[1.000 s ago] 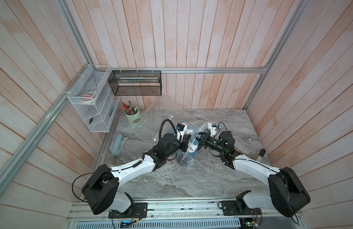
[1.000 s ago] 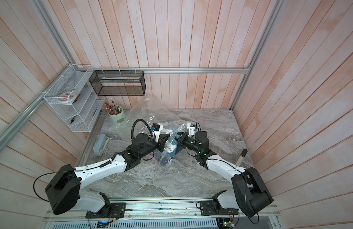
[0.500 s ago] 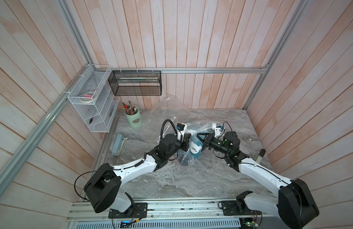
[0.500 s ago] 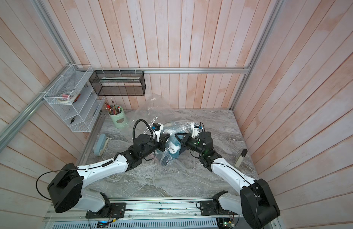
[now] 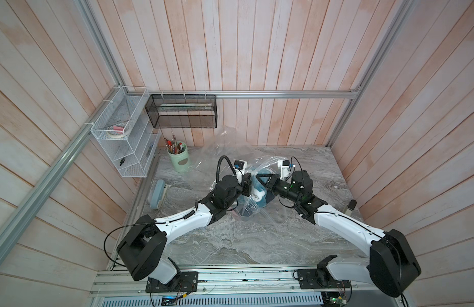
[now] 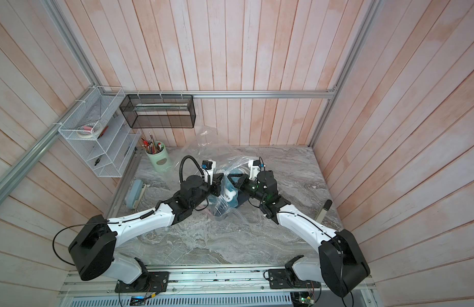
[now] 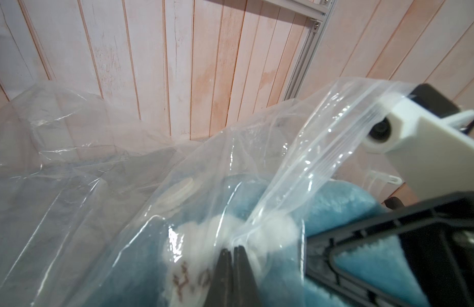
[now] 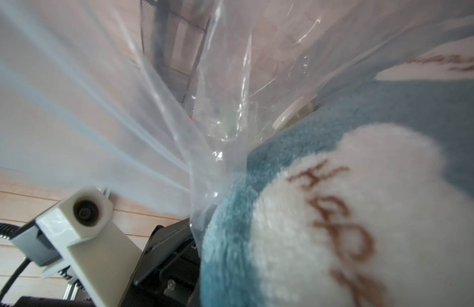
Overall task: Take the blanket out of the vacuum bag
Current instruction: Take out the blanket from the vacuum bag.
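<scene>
Pinching vacuum bag (image 7: 310,148) mouth film: left gripper (image 7: 231,251), jaws shut. Right gripper (image 5: 262,178) closed, seemingly on teal fleece blanket (image 8: 283,159), which sits partly inside the bag, mid-table between the arms. Risk: slick film slips from the pinch, so the bag trails the blanket.

Twin overhead views down over the whole table (image 5: 230,239); both wrist views close against the same vacuum bag (image 7: 310,148).
</scene>
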Controlling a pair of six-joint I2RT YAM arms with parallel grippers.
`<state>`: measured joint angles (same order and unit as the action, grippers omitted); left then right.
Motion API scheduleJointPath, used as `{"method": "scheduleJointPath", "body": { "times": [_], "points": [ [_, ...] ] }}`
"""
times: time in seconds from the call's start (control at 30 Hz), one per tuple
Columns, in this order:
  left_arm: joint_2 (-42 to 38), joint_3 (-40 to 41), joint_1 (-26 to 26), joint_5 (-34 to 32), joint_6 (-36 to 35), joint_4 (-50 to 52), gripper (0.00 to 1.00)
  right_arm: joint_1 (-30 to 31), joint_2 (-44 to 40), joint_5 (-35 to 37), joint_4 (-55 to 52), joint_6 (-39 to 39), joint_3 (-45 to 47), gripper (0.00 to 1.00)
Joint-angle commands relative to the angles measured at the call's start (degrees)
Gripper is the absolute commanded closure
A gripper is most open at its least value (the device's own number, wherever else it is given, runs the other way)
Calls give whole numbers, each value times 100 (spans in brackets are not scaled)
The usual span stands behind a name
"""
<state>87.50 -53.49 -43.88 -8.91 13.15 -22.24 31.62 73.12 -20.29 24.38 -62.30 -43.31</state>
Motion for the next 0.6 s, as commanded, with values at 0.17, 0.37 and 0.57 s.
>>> {"method": "scheduleJointPath", "body": {
  "times": [0.17, 0.37, 0.57],
  "points": [
    [304, -493, 294, 198, 10, 110, 100, 118, -192, 219, 952, 213, 682, 100],
    [432, -688, 299, 194, -118, 164, 100, 333, -378, 551, 332, 566, 289, 100],
    [531, -462, 336, 196, -39, 120, 100, 326, -774, 748, -381, 830, -459, 100]
  ]
}}
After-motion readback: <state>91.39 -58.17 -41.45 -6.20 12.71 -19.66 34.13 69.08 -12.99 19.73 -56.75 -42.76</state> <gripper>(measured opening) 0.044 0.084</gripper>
